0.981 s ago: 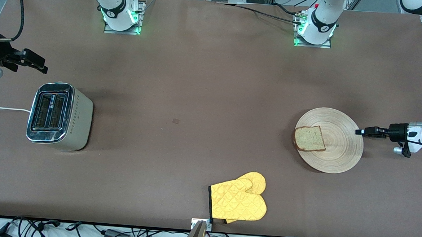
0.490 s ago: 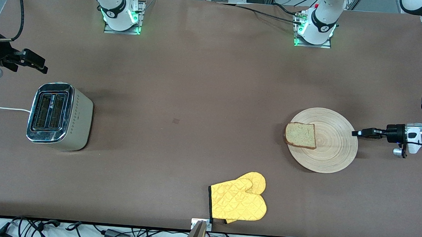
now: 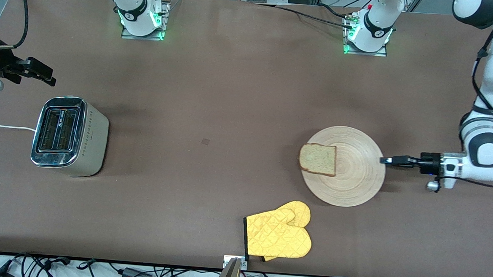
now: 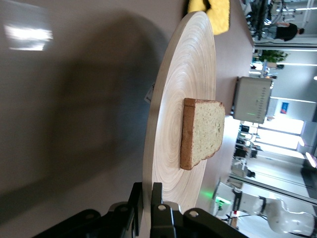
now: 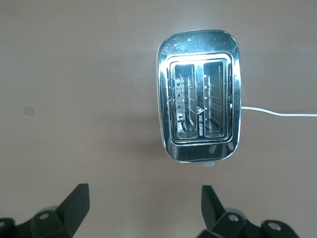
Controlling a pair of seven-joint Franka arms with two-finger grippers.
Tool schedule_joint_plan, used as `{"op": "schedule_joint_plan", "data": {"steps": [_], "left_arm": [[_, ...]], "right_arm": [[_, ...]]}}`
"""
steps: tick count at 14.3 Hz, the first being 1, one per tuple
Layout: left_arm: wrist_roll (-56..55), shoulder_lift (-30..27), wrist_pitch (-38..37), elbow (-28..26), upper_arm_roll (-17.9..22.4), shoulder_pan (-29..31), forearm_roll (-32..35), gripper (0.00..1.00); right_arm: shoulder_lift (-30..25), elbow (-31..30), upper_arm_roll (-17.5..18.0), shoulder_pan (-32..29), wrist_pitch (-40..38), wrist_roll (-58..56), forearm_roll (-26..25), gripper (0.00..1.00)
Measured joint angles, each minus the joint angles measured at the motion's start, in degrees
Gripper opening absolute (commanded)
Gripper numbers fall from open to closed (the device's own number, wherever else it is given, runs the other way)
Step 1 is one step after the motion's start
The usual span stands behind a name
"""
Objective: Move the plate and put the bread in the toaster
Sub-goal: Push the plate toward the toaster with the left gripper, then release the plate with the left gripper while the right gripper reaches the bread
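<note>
— While you were looking away, where is the plate (image 3: pixel 354 178) now?
— Held up above the table (image 3: pixel 232 91), toward the left arm's end; the left gripper (image 3: pixel 385 160) is raised at the plate's rim, its 2 fingers pinched on the edge; from the left wrist view you can see the fingertips (image 4: pixel 157 196) clamped right at the rim of the plate (image 4: pixel 168 148).
— And the bread (image 3: pixel 318 159)?
— 1 slice, lying on the plate at the side toward the toaster, with a corner just over the rim; in the left wrist view the bread (image 4: pixel 205 131) shows its pale speckled face and dark crust.
— Is the toaster (image 3: pixel 69 135) anywhere close?
— No; it stands well apart, at the right arm's end of the table, upright, its 2 slots facing up, and a white cord (image 3: pixel 2 126) runs off it toward the table's edge.
— What about the right gripper (image 3: pixel 49 78)?
— It hangs in the air near the toaster, holding nothing; the right wrist view looks straight down on the toaster (image 5: pixel 199 94), and the fingers (image 5: pixel 74 203) stand wide apart.
— Anything else on the table?
— 1 yellow oven mitt (image 3: pixel 278 233), nearer to the front camera than the plate, close to the plate but not touching it.
</note>
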Motion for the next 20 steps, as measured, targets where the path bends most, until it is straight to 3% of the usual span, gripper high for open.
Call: {"op": "schedule_joint_plan", "data": {"steps": [4,7,14,20], "left_arm": [[-3.2,0.3,-0.3,0.0,-0.4,-9.1,-7.7,0.0],[-3.9,0.9,0.6,-0.1,-0.7,-17.0,-17.1,0.0],[-4.0,2.9,17.4,-0.1,-1.0,-35.9,-31.6,0.0],[-3.9,3.6,20.2,-0.1,-0.9,-40.9,-32.7,0.0]], "right_arm": [[0.1,-0.1,0.0,-0.1,0.0,0.0,0.0,1.0],[0.4,-0.2,-0.2,-0.2,0.0,0.0,0.0,1.0],[2.6,-0.3,-0.3,-0.2,1.5,0.0,0.0,1.0],[9.3,-0.4,0.3,3.8,5.0,0.1,3.0,1.0]]}}
